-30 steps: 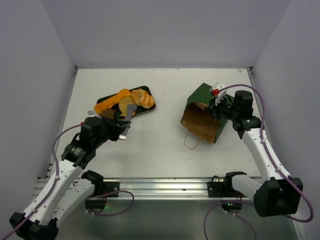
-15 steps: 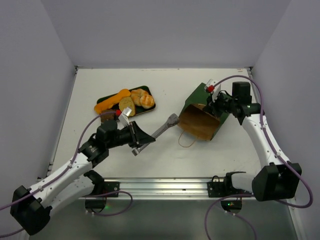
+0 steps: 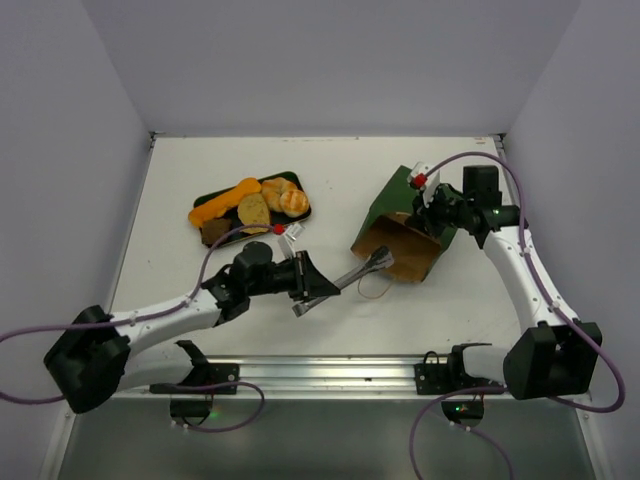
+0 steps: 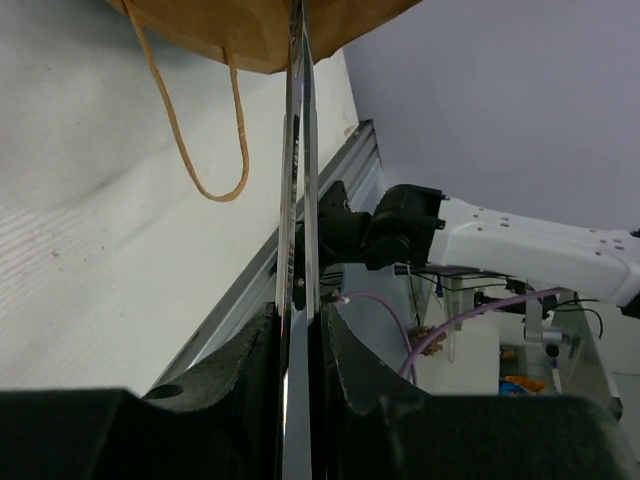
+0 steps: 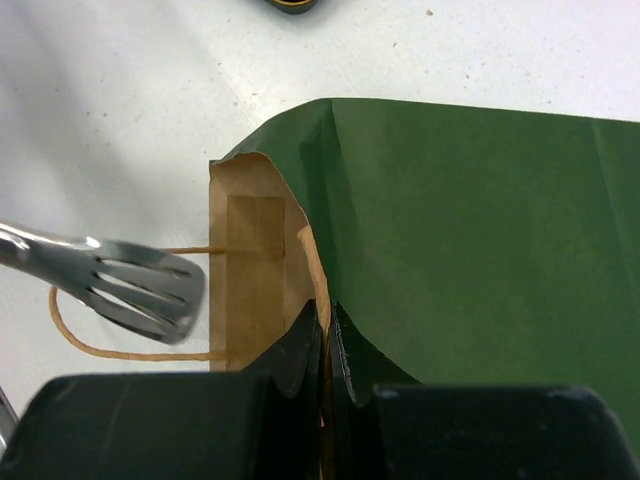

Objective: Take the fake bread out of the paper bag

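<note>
Top external: left gripper (image 3: pixel 318 289) clamps tongs (image 3: pixel 362 271) aimed at the bag (image 3: pixel 398 198); right gripper (image 3: pixel 436 212) pinches the bag's rim.

Left wrist view shows the fingers (image 4: pixel 250 385) pressed close on the tongs, with only the thin metal between them. The tongs run straight ahead to the brown mouth of the bag, just beside the twine handle (image 4: pixel 190 130); whether the tip is inside, I cannot tell. Right wrist view shows those fingers (image 5: pixel 298 362) squeezed together on the paper edge, where brown lining meets green outside, with the slotted tong tip just in front of the opening. The bag lies tipped on its side, mouth toward the left arm. The bread (image 3: pixel 255 205) sits on the tray (image 3: pixel 292 177), well apart from both grippers and the bag.
</note>
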You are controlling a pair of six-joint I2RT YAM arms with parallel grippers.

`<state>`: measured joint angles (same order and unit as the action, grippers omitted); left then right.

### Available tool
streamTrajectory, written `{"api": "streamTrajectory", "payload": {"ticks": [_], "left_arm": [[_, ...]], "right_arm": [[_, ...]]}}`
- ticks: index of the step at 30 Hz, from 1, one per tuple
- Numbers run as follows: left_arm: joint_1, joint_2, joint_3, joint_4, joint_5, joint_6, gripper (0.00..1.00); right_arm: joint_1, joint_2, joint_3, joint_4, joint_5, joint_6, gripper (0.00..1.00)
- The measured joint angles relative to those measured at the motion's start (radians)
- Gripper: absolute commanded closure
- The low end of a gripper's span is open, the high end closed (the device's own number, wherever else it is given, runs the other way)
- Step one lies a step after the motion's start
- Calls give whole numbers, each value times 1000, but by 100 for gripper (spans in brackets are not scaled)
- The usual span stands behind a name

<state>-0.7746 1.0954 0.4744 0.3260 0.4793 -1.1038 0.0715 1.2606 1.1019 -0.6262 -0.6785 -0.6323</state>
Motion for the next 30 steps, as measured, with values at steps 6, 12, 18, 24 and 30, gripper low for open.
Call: {"api": "streamTrajectory", "payload": {"ticks": [6, 12, 18, 24, 30], "left_arm": [[-85, 302, 105, 101, -61, -39, 93], [-112, 485, 237, 153, -160, -92, 92], [-112, 554, 288, 192, -278, -179, 88], [-113, 618, 288, 207, -372, -286, 83], [-119, 689, 316, 245, -407, -364, 74]], "right_arm": [[0, -7, -42, 31, 4, 21, 100], [0, -42, -85, 77, 14, 46, 100], [0, -65, -121, 139, 28, 99, 100], [0, -66, -154, 188, 32, 145, 100], [0, -66, -174, 230, 32, 179, 100]]}}
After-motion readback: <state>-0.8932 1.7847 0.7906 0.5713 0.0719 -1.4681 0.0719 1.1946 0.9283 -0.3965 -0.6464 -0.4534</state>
